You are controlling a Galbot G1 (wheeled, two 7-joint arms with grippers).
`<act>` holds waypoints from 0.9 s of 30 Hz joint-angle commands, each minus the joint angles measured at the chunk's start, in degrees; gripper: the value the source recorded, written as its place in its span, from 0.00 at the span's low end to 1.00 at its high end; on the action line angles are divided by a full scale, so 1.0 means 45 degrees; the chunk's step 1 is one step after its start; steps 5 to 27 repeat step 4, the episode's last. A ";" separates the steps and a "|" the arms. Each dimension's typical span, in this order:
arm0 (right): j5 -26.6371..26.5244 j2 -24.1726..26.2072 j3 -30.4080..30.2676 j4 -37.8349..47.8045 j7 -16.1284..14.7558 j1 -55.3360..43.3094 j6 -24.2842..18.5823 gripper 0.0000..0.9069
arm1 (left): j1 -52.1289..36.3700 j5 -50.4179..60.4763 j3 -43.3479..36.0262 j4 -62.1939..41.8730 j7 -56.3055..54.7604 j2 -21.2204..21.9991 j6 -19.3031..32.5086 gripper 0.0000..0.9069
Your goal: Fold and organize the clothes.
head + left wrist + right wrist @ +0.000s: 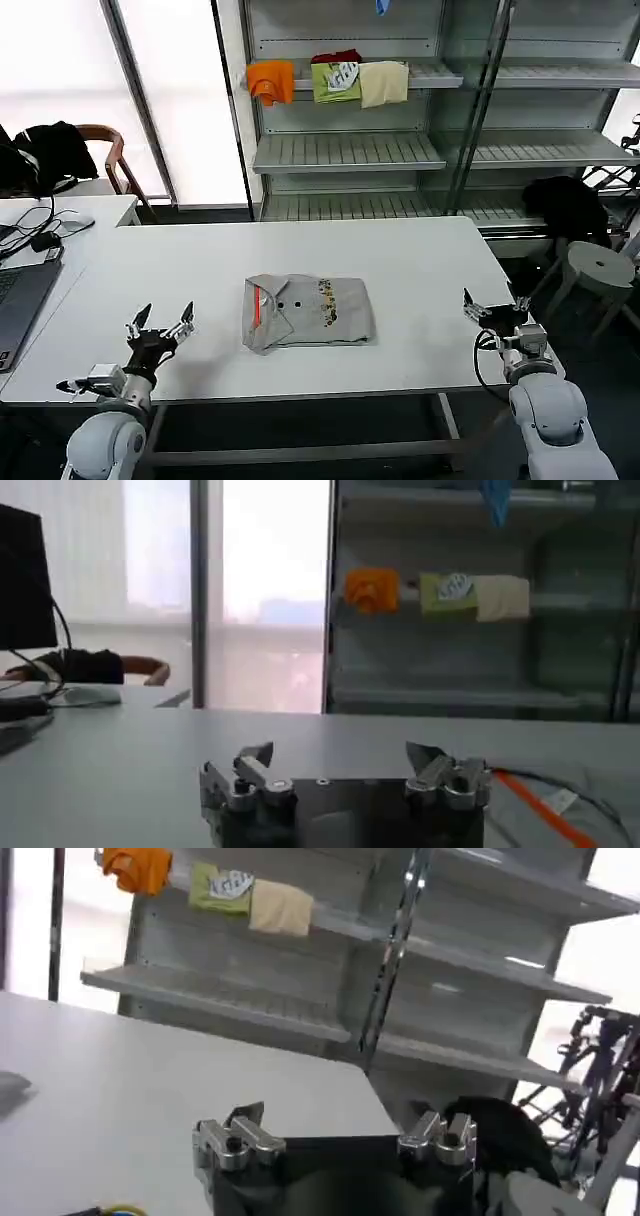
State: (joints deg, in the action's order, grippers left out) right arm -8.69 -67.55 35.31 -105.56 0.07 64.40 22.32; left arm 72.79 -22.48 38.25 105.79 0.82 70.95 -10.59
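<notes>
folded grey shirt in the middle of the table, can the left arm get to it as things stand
Probably yes: the left gripper sits open beside the folded grey shirt, with only bare table between them.

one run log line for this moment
shirt: folded, table centre | left gripper: open, apart from shirt | right gripper: open, near table's right edge
</notes>
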 commanded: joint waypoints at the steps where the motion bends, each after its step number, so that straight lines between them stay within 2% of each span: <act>1: -0.0683 0.0059 0.0001 -0.0292 -0.0099 0.0022 0.0467 1.00 | -0.0041 0.0024 -0.0044 -0.0014 -0.0011 0.0000 0.0212 1.00; 27: -0.0649 -0.0005 -0.0049 -0.0308 -0.0136 0.0020 0.0506 1.00 | -0.0068 0.0023 -0.0064 -0.0019 -0.0013 0.0011 0.0215 1.00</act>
